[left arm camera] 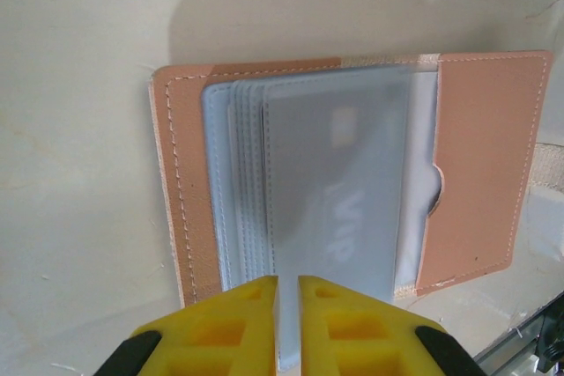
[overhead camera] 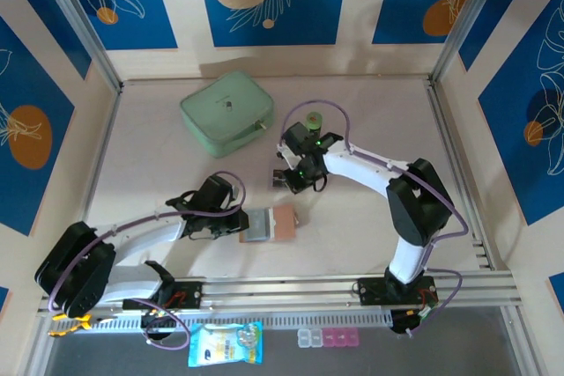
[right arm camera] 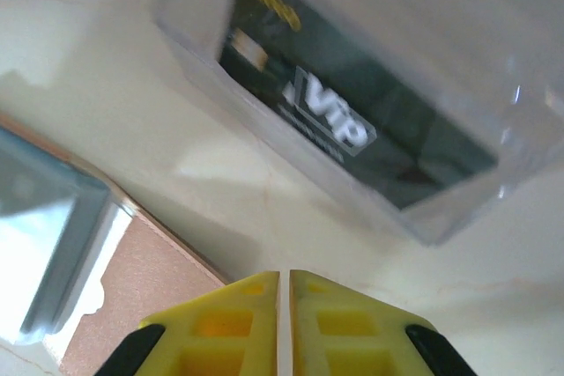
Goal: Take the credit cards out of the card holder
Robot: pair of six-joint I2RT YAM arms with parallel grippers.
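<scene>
The left gripper (left arm camera: 287,328) is pinching its yellow fingers (left arm camera: 225,332) tight on the near edge of a frosted grey pocket (left arm camera: 339,94). It is probably pinning the holder (left arm camera: 485,165) so a card can slide out without the wallet shifting. The holder is lying open on the table (left arm camera: 79,217) at twelve o'clock from the fingers, tan stitched leather with fanned grey sleeves and a flap at three o'clock. A card (left arm camera: 348,226) marked VIP is showing through the top sleeve; whether the lower sleeves are hiding more is hard to say. The right gripper (right arm camera: 285,314) is hovering with its fingers pressed together on nothing. The holder's corner is lying at its eight o'clock and a clear box (right arm camera: 414,217) at one o'clock is holding a dark card (right arm camera: 352,121).
</scene>
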